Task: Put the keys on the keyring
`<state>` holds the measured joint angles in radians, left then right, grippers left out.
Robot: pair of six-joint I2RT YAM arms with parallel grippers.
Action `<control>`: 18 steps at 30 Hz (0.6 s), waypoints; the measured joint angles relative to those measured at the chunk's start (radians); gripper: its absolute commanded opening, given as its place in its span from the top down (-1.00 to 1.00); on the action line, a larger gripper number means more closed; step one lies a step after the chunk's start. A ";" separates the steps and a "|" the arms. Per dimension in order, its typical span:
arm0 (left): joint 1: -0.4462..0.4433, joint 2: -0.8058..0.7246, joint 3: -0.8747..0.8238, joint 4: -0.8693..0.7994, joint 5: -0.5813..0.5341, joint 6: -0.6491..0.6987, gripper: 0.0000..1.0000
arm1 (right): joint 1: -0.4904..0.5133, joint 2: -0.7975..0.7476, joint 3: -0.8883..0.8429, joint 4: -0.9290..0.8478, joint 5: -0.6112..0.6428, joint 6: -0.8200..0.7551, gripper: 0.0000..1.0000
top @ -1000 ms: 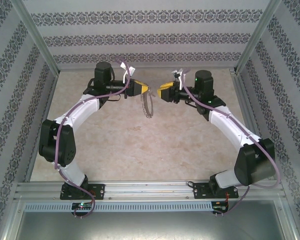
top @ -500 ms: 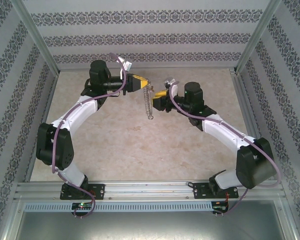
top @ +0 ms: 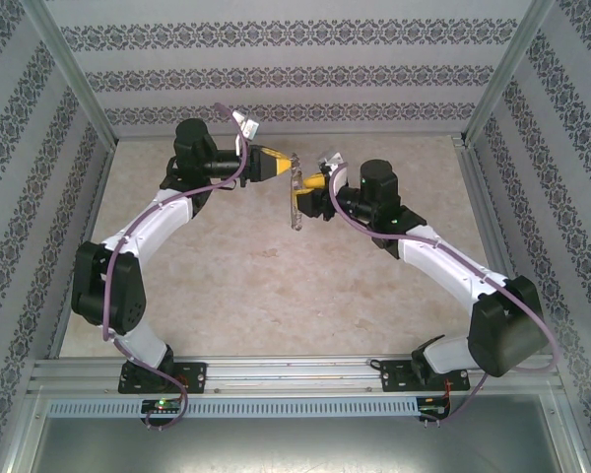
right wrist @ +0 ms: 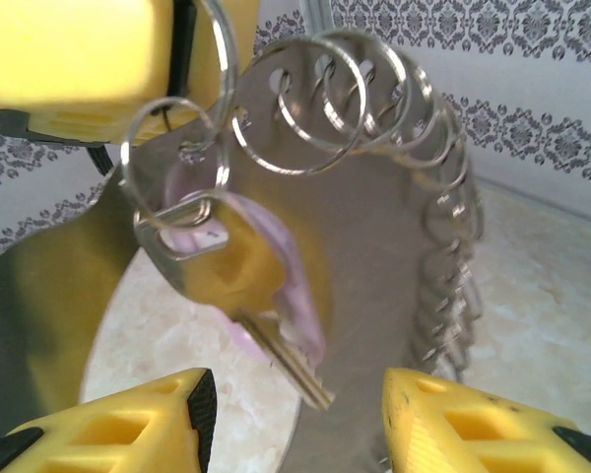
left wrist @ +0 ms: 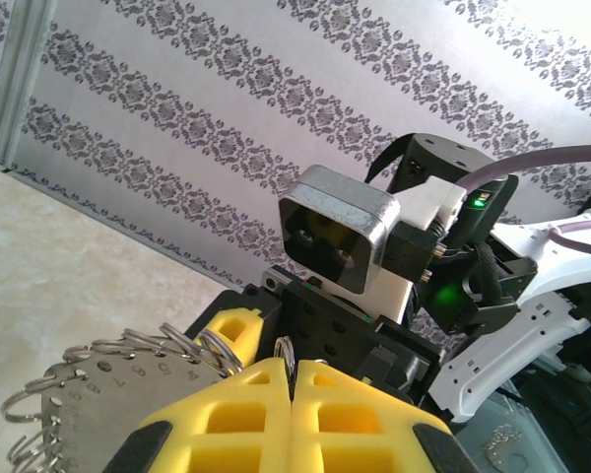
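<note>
The keyring [top: 295,202] is a flat grey metal plate edged with several small split rings, hanging on edge above the far middle of the table. My left gripper [top: 289,164] is shut on one small ring at its top; in the left wrist view the yellow fingertips [left wrist: 276,379] pinch that ring, with the plate [left wrist: 98,404] to their left. The key [right wrist: 231,266], lilac-headed with a short silvery blade, dangles from a ring on the plate [right wrist: 374,296]. My right gripper [top: 310,185] faces the plate, open, with its fingers [right wrist: 148,424] low on either side of the blade tip, not touching it.
Both arms meet high over the beige marbled table [top: 276,296]. Patterned walls and aluminium posts [top: 74,79] close the back and sides. A metal rail [top: 295,370] runs along the near edge by the arm bases.
My right gripper has moved left up to the keyring and opened wider. The left gripper has risen slightly, and the plate has swung to hang straighter.
</note>
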<state>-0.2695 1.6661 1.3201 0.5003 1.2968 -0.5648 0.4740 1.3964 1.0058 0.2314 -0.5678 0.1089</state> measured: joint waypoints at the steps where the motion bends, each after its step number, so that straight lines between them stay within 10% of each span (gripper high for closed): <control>1: 0.000 0.004 0.000 0.013 0.005 -0.010 1.00 | 0.000 -0.002 0.003 -0.006 0.004 -0.006 0.01; 18: 0.000 0.037 -0.001 0.070 0.023 -0.073 1.00 | -0.029 -0.014 0.047 -0.040 -0.010 -0.038 -0.10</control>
<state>-0.2695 1.7031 1.3193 0.5701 1.3193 -0.6380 0.4450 1.3827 1.0523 0.1917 -0.5774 0.0711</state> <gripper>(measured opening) 0.050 0.551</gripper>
